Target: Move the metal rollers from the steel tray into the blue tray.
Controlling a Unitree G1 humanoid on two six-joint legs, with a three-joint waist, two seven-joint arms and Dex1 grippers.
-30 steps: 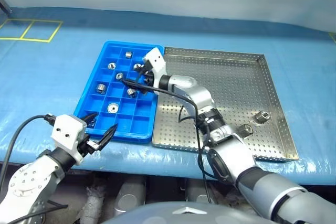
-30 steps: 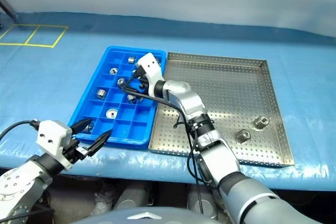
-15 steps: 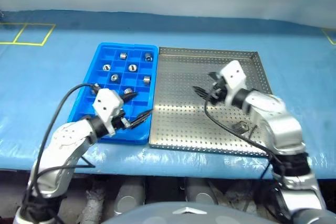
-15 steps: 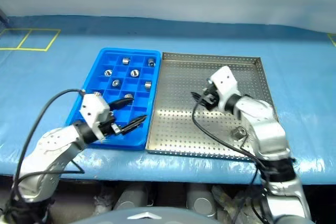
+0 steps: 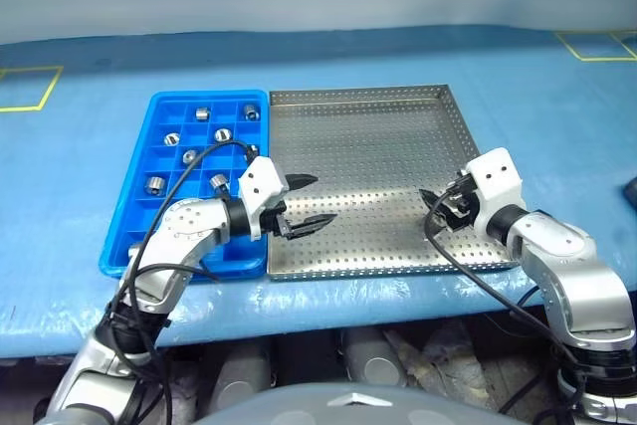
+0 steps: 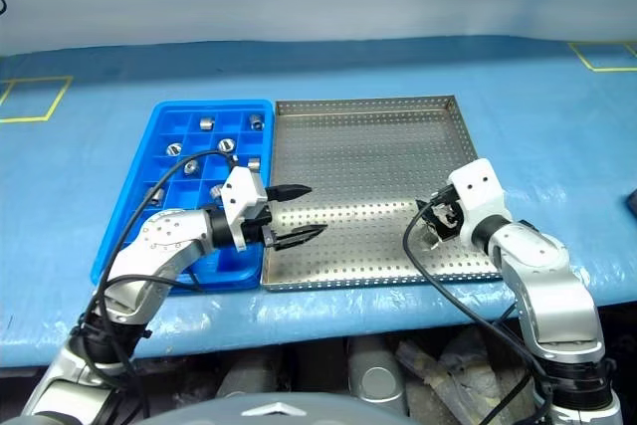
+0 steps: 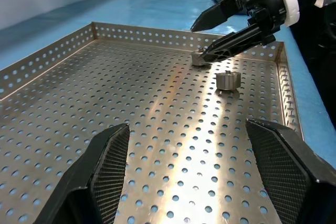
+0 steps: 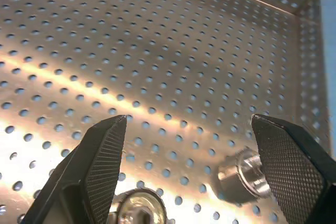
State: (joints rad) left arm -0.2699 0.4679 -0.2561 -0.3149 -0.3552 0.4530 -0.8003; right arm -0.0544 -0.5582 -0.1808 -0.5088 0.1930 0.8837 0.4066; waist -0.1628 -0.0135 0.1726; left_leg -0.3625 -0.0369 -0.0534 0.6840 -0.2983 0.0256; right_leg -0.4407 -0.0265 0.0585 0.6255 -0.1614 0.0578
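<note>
Left gripper [image 5: 311,200]: fingers spread, empty, over steel tray [image 5: 368,136]. Right gripper [image 8: 184,166]: fingers spread, empty, above two metal rollers [image 8: 242,176].

A blue tray [image 5: 134,246] lies on a table [image 5: 80,166], with a steel tray [image 5: 368,136] touching it on the right. Several metal rollers [image 5: 199,114] sit in separate compartments in the far half of the blue tray. Two more rollers [image 7: 228,80] lie in the steel tray near its near right corner. The left gripper [image 5: 310,200] hangs over the steel tray's near left part, the right gripper [image 5: 438,208] over those two rollers.
</note>
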